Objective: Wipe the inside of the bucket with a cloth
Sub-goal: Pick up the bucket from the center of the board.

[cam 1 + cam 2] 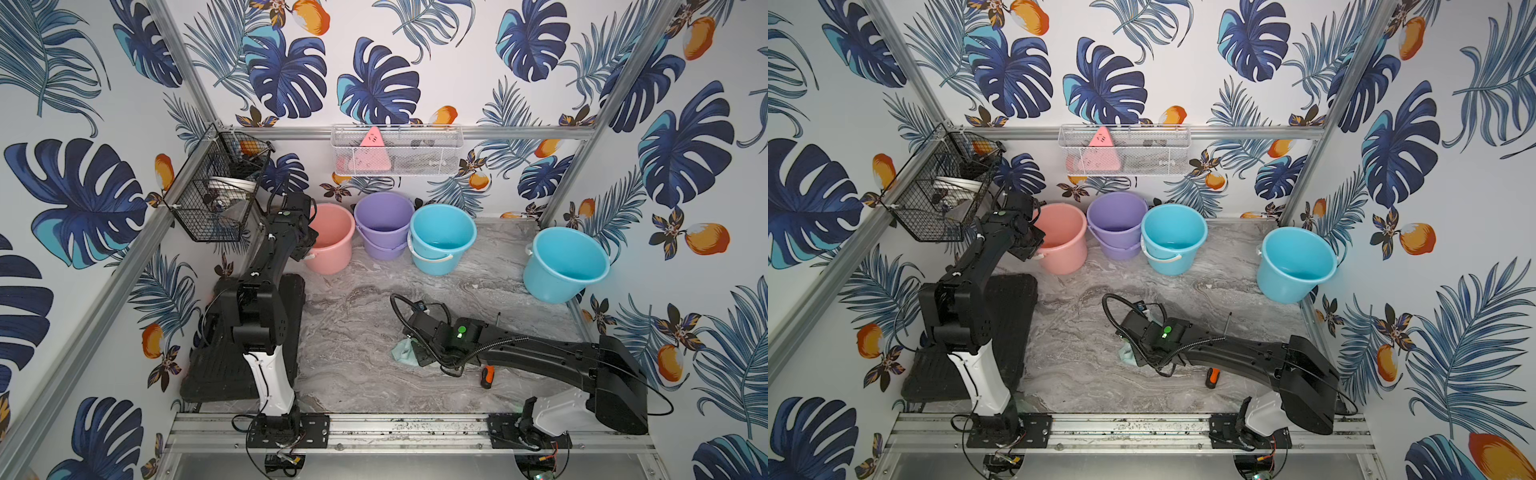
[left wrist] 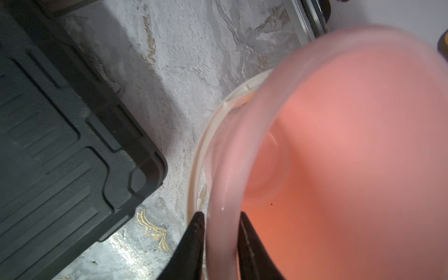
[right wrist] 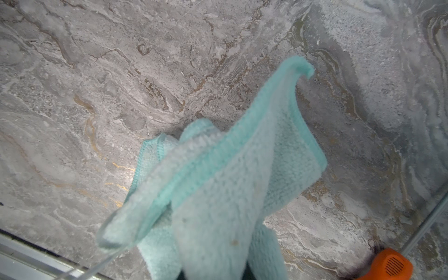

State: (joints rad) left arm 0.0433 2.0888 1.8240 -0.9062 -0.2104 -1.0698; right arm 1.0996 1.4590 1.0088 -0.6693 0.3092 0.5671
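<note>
A pink bucket (image 1: pixel 332 243) (image 1: pixel 1062 243) stands upright at the back left of the marble table. My left gripper (image 1: pixel 309 249) (image 2: pixel 221 214) straddles its near rim, one finger (image 2: pixel 196 232) outside the wall and the other inside, both still closing on the rim; the bucket's inside (image 2: pixel 351 145) holds nothing. The mint cloth (image 1: pixel 402 352) (image 1: pixel 1125 353) (image 3: pixel 230 184) hangs crumpled just above the table's middle. My right gripper (image 1: pixel 419 349) is shut on it, and the cloth hides the fingers in the right wrist view.
A purple bucket (image 1: pixel 384 224) and a blue bucket (image 1: pixel 442 239) stand beside the pink one. Another blue bucket (image 1: pixel 565 264) leans at the right wall. A black case (image 1: pixel 245 345) lies on the left. An orange-handled screwdriver (image 1: pixel 487 376) (image 3: pixel 388 266) lies under the right arm.
</note>
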